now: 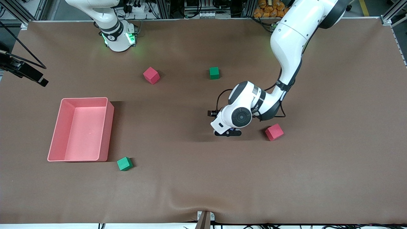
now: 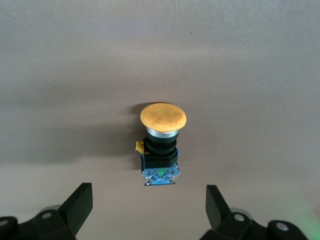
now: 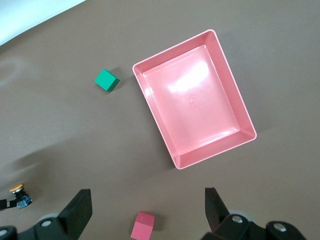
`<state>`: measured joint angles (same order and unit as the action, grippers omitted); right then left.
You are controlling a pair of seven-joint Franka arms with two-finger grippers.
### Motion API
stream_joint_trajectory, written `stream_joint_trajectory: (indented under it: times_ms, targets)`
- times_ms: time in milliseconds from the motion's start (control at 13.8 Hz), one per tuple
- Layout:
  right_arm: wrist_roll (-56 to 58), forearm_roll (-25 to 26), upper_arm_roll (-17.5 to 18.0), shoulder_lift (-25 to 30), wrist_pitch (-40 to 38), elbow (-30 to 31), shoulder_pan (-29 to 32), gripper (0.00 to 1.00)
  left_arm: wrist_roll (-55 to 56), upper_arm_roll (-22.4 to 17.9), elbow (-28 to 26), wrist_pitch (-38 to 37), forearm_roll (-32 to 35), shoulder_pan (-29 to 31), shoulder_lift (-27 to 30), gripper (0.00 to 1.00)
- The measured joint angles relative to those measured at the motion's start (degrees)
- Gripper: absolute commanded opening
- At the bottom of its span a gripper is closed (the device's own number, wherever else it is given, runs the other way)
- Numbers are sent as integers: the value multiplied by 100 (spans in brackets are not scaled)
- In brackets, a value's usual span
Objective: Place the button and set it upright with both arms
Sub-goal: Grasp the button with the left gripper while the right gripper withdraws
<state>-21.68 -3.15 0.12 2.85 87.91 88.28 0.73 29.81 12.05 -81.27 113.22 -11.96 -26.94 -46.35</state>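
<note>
The button [image 2: 160, 145] lies on its side on the brown table, with its orange cap [image 2: 162, 117], black body and bluish base all showing. My left gripper [image 2: 148, 200] is open and low over the table, its fingers [image 2: 80, 205] apart from the base end of the button. In the front view the left hand [image 1: 227, 132] hides the button. The right wrist view shows the button small and far off [image 3: 20, 196]. My right gripper [image 3: 148, 202] is open and empty, high over the table by the pink bin [image 3: 154, 116]. It is partly in the front view, at its left edge.
The pink bin [image 1: 109, 127] stands toward the right arm's end. A green cube [image 1: 124, 163] lies beside it, nearer the front camera. A pink cube [image 1: 151, 75] and a green cube [image 1: 214, 72] lie nearer the bases. Another pink cube [image 1: 274, 132] lies beside the left hand.
</note>
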Motion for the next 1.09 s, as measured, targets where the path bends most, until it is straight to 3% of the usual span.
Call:
stream_joint_trajectory:
  times_ms: [873, 1091]
  targets:
    - [1393, 366, 29, -1, -32, -5, -24, 100, -30, -33, 7, 349, 217, -194, -341, 78]
    - [1777, 487, 30, -1, -152, -7, -26, 100, -39, -34, 7, 351, 225, -208, -348, 66]
